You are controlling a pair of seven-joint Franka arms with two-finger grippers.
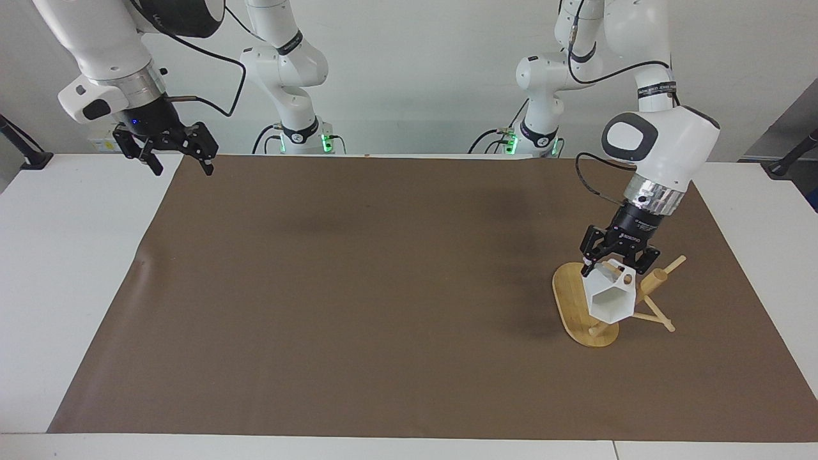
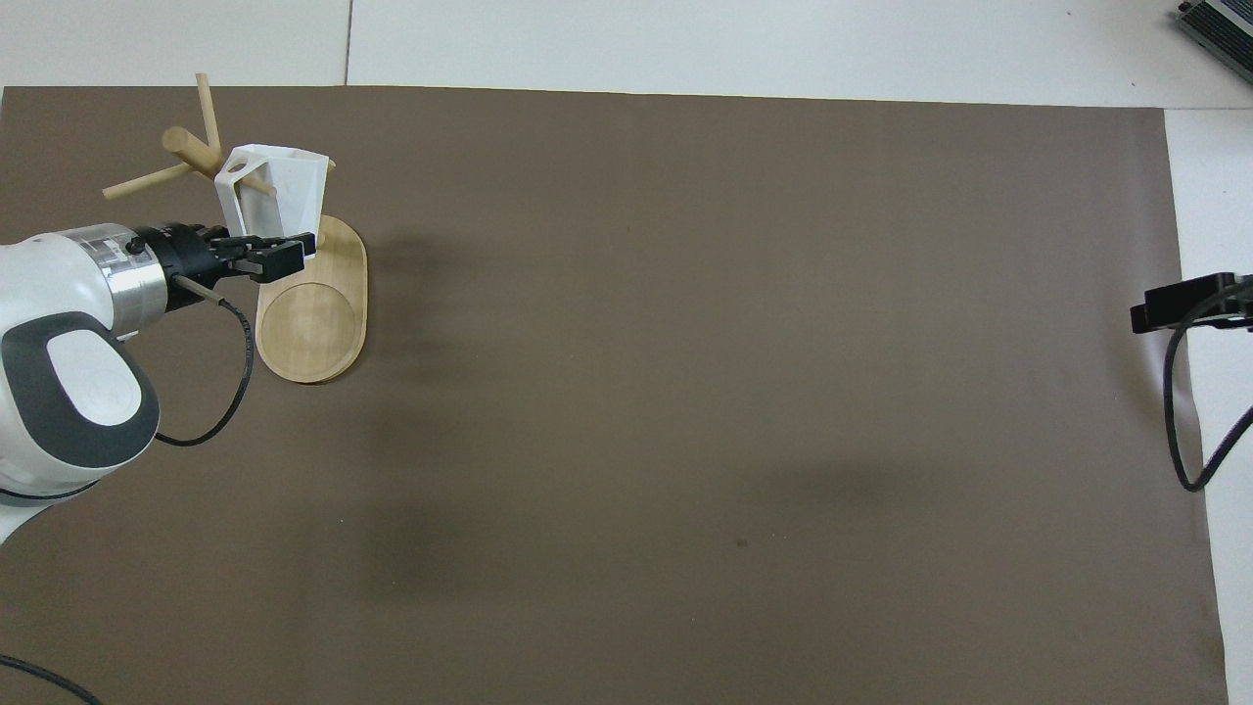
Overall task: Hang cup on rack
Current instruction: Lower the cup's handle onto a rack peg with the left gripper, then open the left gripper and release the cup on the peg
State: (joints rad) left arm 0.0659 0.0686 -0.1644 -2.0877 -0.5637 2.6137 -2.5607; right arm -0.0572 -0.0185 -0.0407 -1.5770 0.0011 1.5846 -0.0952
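Note:
The white faceted cup (image 1: 610,301) (image 2: 289,186) lies tilted on its side over the bamboo rack (image 1: 571,299) (image 2: 313,323), with its mouth turned away from the robots. A thin peg passes through the cup's handle (image 2: 235,174), close to the thick post (image 1: 658,278) (image 2: 186,145). My left gripper (image 1: 615,263) (image 2: 282,245) is shut on the cup's bottom end, above the rack's oval base. My right gripper (image 1: 180,157) waits open and holds nothing, in the air over the brown mat's corner at the right arm's end; in the overhead view only its tip (image 2: 1180,302) shows.
A brown mat (image 1: 383,287) covers most of the white table. The rack stands on it toward the left arm's end, with other pegs (image 1: 671,263) sticking out from the post. A black cable (image 2: 225,392) loops from the left wrist beside the rack's base.

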